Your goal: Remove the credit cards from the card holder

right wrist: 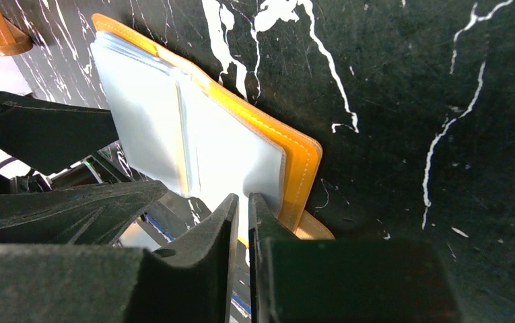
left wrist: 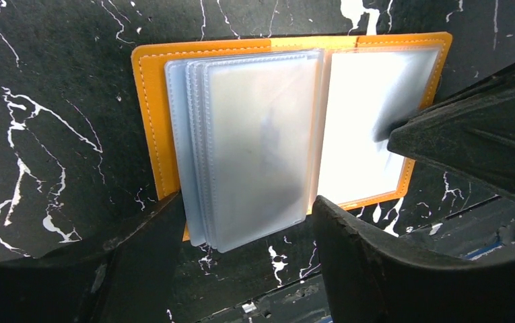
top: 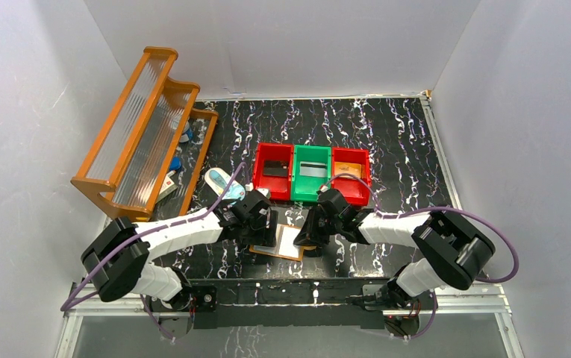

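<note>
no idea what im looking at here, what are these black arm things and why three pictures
They are two robot arms bolted to a marble-patterned table. The overhead picture shows both; the other two come from cameras on each wrist, looking past that arm's own fingers.

Between the arms lies an open orange card holder with clear plastic sleeves. The left gripper hangs over it with its fingers apart, one at either side of the sleeves, holding nothing. The right gripper is almost shut at the holder's edge; I can't tell if it pinches a sleeve.

Further back sit red and green bins and a wooden rack.
</note>
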Robot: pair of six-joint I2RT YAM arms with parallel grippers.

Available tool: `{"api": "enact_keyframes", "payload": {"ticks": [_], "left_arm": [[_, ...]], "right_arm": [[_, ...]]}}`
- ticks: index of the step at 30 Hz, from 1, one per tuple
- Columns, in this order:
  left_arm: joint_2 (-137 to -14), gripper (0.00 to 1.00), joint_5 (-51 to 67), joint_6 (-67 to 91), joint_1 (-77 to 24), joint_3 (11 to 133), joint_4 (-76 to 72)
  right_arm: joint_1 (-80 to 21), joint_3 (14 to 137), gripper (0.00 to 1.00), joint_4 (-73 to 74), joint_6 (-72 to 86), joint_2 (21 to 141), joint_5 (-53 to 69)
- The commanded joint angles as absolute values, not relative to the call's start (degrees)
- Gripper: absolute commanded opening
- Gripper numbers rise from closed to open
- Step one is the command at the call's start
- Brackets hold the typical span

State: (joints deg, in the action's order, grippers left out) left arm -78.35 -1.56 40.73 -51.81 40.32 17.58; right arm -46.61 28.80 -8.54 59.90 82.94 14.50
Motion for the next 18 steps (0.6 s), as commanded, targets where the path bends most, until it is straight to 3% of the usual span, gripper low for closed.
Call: {"api": "enact_keyframes", "payload": {"ticks": [1, 6, 14, 18], "left_arm": [[-75.37, 0.65, 1.09, 40.98, -51.60, 40.43, 15.64], [-73.29, 0.64, 2.11, 40.02, -51.61, 42.20, 14.57], [-76.40, 0.44, 18.22, 38.42, -51.62, 43.61, 5.03], [-78.03, 0.41, 22.32, 37.69, -51.72, 44.69, 3.18]], "right_arm": [[-46.67, 27.25, 0.20, -3.84, 58.78, 82.87, 9.96], [-46.66, 27.11, 0.20, -3.74, 59.15, 82.50, 9.49], [-46.67, 28.01, 0.20, -4.84, 59.32, 83.87, 10.51], [-46.63, 28.85, 0.21, -5.01, 59.32, 84.59, 10.79]]}}
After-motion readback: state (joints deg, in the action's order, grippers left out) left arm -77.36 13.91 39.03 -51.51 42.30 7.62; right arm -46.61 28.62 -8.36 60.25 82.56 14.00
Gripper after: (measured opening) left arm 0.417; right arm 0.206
